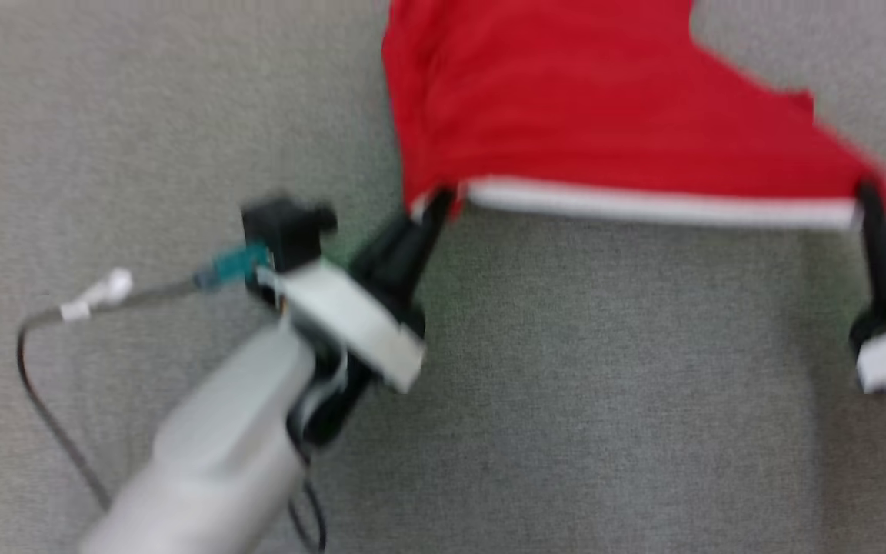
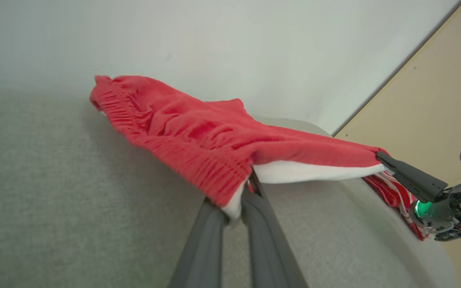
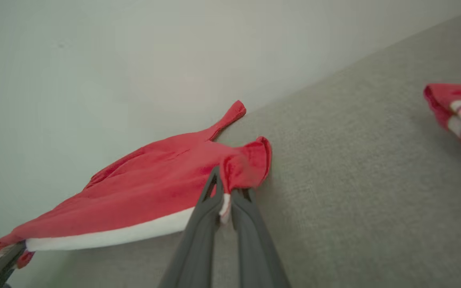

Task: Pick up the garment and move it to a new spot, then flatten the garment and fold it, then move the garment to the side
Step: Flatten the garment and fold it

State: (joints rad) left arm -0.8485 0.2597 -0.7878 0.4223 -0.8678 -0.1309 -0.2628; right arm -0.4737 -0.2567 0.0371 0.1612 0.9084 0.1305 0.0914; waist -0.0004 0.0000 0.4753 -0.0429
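The left end effector is closed tight on one corner of the garment, and its two dark fingers pinch the cloth right at their tips, where the ribbed red edge meets the white hem band. The right end effector is closed in the same way on the other corner of this band, with a small fold of red cloth bunched over its fingertips in the right wrist view. Between the two end effectors the white band is stretched in an almost straight line. From that line the red garment goes forward, away from both fingertips, and its far part lies on the grey cloth surface. The held edge looks raised a little above the surface. A thin dark cable with a teal connector runs out from the left wrist. The head view is blurred, so small details are not sure there. Beside the right end effector, on its outer side, a second red garment with white stripes lies at the rounded edge of the same surface. Beyond the garment a plain pale wall stands, and past the rounded edge a beige floor is seen.
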